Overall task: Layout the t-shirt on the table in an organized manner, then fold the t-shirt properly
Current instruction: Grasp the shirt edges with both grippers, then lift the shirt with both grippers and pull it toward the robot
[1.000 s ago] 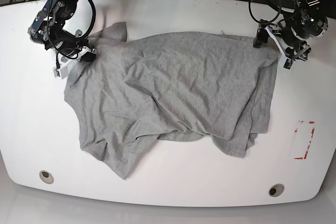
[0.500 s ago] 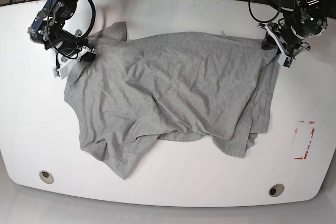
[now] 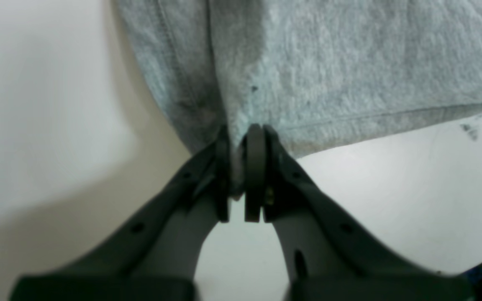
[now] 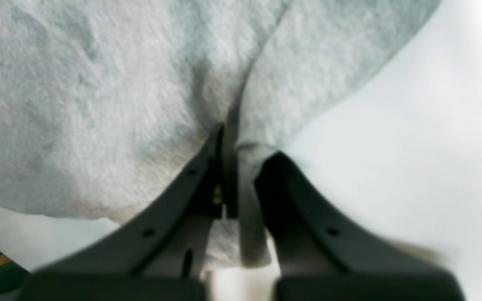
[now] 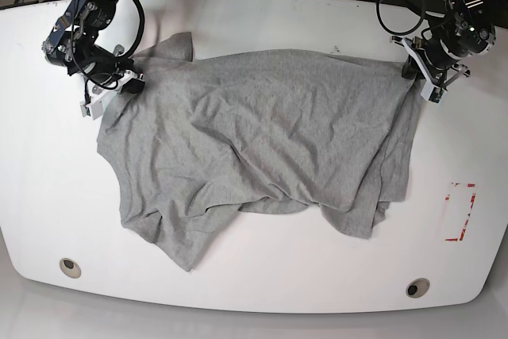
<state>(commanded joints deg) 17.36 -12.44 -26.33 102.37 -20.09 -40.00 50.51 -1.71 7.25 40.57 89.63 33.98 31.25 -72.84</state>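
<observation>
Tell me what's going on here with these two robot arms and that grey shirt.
A two-armed robot is spreading a wrinkly heather-grey cotton t-shirt on a glossy white table. The left gripper is clamped on a hemmed corner of the shirt, and the right gripper pinches a fold at the opposite side. The shirt lies mostly open but rumpled, with its near edge bunched and folded over. No folding has begun.

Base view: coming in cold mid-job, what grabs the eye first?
The crumpled grey t-shirt sprawls across the middle of the white table, its lower edge bunched. Both grippers pinch its far corners: the left gripper at that view's right, the right gripper at its left. A red dashed mark sits near the right edge.
</observation>
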